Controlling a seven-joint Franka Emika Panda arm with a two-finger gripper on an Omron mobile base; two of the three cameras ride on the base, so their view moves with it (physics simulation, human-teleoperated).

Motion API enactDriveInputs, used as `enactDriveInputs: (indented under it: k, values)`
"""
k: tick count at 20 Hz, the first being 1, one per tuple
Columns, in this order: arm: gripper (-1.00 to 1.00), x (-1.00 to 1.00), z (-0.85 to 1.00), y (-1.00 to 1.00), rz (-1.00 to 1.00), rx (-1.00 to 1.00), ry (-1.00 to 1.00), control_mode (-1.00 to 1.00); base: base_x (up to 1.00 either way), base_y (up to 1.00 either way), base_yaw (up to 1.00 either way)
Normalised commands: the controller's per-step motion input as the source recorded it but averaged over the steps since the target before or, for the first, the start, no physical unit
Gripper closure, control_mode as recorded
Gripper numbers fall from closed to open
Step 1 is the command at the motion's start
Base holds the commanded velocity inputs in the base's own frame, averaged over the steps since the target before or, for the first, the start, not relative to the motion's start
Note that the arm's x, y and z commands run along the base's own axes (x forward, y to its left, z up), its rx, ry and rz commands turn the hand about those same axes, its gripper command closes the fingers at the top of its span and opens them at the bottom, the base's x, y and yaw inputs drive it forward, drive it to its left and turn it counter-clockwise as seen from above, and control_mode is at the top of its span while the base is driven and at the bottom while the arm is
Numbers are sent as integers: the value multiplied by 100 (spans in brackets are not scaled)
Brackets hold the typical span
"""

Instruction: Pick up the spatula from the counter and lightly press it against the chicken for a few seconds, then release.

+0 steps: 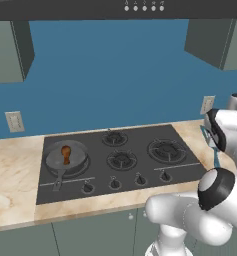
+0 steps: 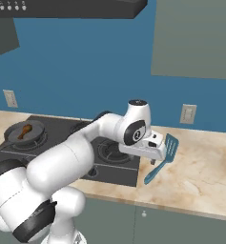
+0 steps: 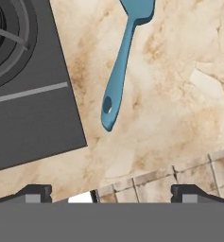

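Observation:
The blue spatula [image 3: 119,78] lies flat on the marble counter, just right of the cooktop, its holed handle end nearest the counter's front edge. It also shows in the right base view as the spatula [image 2: 163,158], and a strip of the spatula [image 1: 216,154] peeks out beside the arm. My gripper [image 3: 111,194] hovers above the handle end, open, its fingertips [image 3: 36,193] spread wide with nothing between them; the gripper [image 2: 154,163] hangs under the white hand. The brown chicken drumstick [image 1: 65,153] rests in a grey pan [image 1: 79,159] on the front-left burner, far from the hand.
The black cooktop [image 1: 140,172] has several burners and a row of knobs along its front. Its right edge [image 3: 66,94] runs close to the spatula. Wall outlets [image 2: 188,114] sit on the blue backsplash. The floor tiles [image 3: 189,172] show past the counter's front edge.

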Motion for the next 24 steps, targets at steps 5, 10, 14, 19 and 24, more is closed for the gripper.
enactDriveInputs:
  k: [5,10,14,19,24]
  values:
    - [-100,5,-3,-9,1,6,0,-100,0,0,0]
    - [-100,10,-10,-1,0,10,0,-100,0,0,0]
    - [-100,7,-14,-1,0,4,0,-100,0,0,0]
    - [-100,8,-23,-11,0,0,0,-100,0,0,0]
    - [-100,12,-22,-10,0,0,0,-100,0,0,0]
